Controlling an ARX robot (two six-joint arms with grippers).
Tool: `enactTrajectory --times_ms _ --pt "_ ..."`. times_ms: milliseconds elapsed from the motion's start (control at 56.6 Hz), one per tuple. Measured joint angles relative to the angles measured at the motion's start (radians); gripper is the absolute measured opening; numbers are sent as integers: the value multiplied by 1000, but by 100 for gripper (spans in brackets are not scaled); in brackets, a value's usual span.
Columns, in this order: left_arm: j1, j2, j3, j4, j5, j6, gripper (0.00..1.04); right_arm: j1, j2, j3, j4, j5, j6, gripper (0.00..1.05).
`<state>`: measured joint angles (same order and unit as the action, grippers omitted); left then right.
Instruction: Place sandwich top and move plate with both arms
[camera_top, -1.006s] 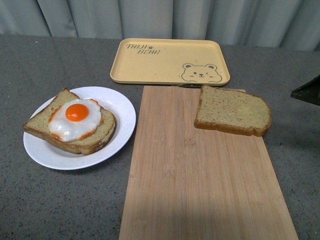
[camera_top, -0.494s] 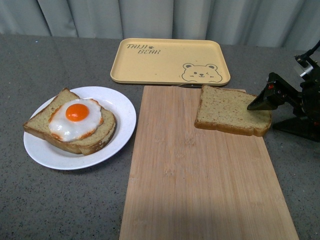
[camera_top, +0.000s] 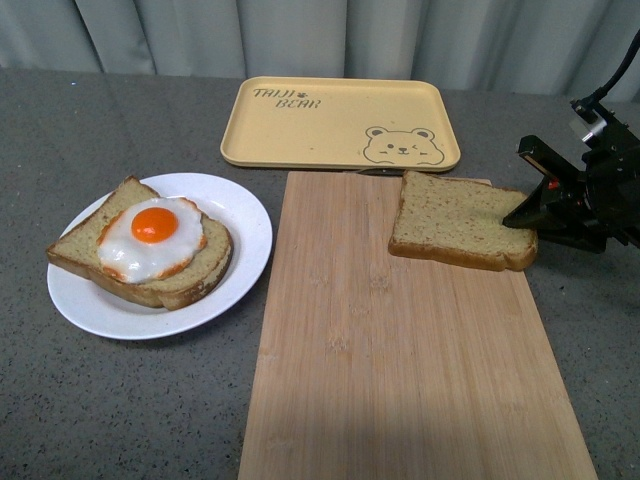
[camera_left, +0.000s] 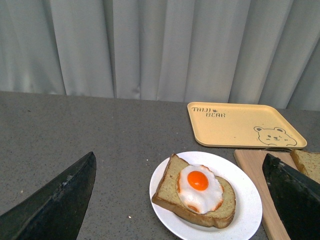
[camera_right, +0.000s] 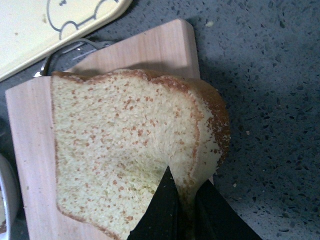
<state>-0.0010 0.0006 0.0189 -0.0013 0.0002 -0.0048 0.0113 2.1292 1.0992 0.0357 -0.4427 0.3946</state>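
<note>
Worktop (camera_top: 120, 120) – grey, speckled, carries everything.

Wooden board (camera_top: 400, 360) – runs out from under the right fingers toward the plate side.

Yellow tray (camera_top: 330, 135) – beyond the board's far end, well apart from both sets of fingers.

Plate (camera_top: 240, 215) – white and round, on the worktop just past the board's far long edge as seen from the right fingers. It is well apart from them, with the board's whole width between. An egg-topped bread slice (camera_top: 205, 270) sits on it. In the left wrist view the plate lies straight ahead of the left gripper (camera_left: 180, 157), between its two tips. Neither arm is clearly the nearer one to the plate.

Sandwich top (camera_top: 455, 220) – flat on the board's corner, the corner closest to the right fingers. The slice reaches away from those fingers toward the plate, and only its near crust edge is at the tips.

Right gripper (camera_top: 520, 212) – fingers drawn close together with the crust pinched between them, one tip over the crumb face. The bread dimples there, so this looks like a real hold.

Left fingers – spread wide, nothing between them.

Judgement: the carry runs straight off the fingertips, across the board to the egg slice. An edge-only grip may let the slice droop.
</note>
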Motion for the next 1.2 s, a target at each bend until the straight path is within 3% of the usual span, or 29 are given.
enactTrajectory --times_ms 229,318,477,794,1200 --pt "0 0 0 0 0 0 98 60 -200 -151 275 -141 224 3" --pt "0 0 0 0 0 0 98 119 -222 -176 374 -158 321 3" --pt "0 0 0 0 0 0 98 301 -141 -153 521 -158 509 3" --pt "0 0 0 0 0 0 98 470 18 35 486 -146 628 3" --pt "0 0 0 0 0 0 98 537 122 160 410 -150 680 3"
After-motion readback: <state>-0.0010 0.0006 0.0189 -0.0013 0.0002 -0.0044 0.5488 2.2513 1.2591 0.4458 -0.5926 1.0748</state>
